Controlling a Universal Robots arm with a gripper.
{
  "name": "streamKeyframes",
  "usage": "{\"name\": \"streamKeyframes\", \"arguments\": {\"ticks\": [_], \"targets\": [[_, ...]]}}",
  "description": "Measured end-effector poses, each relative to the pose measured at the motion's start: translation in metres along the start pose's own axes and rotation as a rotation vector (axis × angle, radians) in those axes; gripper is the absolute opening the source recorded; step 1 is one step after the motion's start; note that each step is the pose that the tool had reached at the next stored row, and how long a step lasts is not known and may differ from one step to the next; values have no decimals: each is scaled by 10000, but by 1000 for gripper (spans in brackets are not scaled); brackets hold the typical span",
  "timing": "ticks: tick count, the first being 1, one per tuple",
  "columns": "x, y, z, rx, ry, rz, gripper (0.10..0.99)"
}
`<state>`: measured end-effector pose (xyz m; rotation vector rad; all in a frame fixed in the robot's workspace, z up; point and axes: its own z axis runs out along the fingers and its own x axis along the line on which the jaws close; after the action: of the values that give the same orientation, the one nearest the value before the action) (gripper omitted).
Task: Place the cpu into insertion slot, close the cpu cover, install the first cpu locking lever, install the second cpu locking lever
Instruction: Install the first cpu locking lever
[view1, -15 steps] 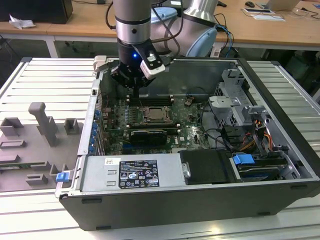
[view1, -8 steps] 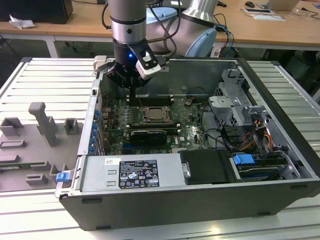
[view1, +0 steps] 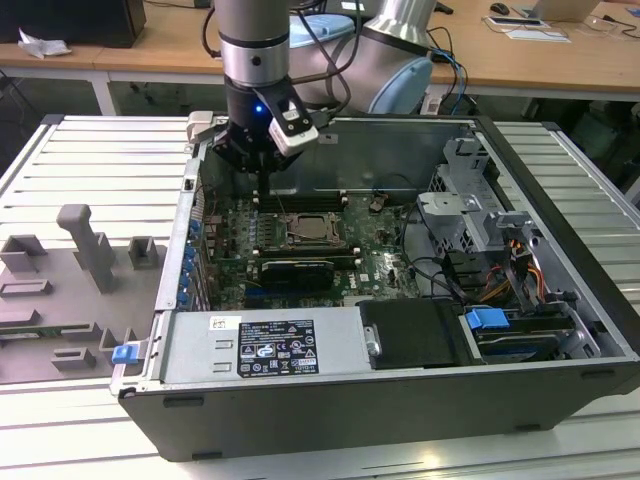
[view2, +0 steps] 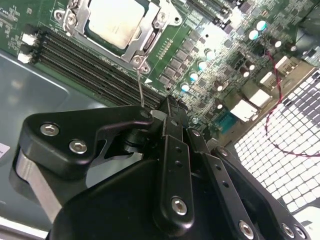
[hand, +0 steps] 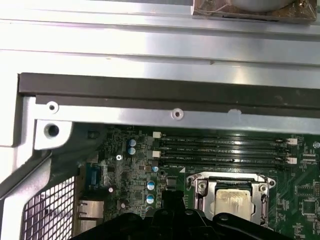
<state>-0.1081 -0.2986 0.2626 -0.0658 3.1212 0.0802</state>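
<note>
The cpu (view2: 112, 20) lies pale silver-beige in the insertion slot (view1: 315, 232) on the green board, also seen as the cpu (hand: 232, 202) in the first wrist view. The cpu cover (view2: 146, 42) lies flat around it as a silvery frame. A thin wire locking lever (view2: 140, 87) stands up from the socket's corner, and its upper end reaches the gripper body beside the fingers. My gripper (view2: 169, 102) hangs over the black memory slots (view2: 85, 65) next to the socket, fingers together, with nothing seen between them. In the exterior view the gripper (view1: 262, 192) is just behind the socket.
The open computer case (view1: 560, 180) surrounds the board with metal walls. A power supply (view1: 265, 345) lies at the front, and a drive cage with cables (view1: 480, 230) stands at the exterior view's right. Grey fixtures (view1: 85, 250) stand on the table at the exterior view's left.
</note>
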Motion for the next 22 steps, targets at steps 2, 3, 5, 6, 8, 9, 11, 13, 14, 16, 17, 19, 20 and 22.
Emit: {"name": "streamKeyframes", "arguments": {"ticks": [2, 3, 5, 6, 8, 9, 11, 13, 14, 16, 17, 19, 20, 22], "targets": [[-1, 40, 7, 1, 1, 0, 106], [-2, 48, 9, 1, 1, 0, 106], [-13, 56, 10, 1, 1, -2, 106], [-34, 60, 12, 0, 1, 0, 106], [-89, 65, 16, 6, 1, -1, 106], [-107, 66, 17, 8, 1, 0, 106], [-172, 69, 23, 20, 2, 1, 106], [-254, 69, 32, 29, 1, 0, 106], [-285, 70, 36, 35, 2, 1, 106], [-343, 70, 42, 43, 2, -3, 106], [-367, 70, 45, 50, 3, -2, 106], [-453, 69, 56, 66, 4, -2, 106], [-479, 68, 59, 66, 4, -2, 106], [-496, 66, 65, -15, 1, 0, 106]]}}
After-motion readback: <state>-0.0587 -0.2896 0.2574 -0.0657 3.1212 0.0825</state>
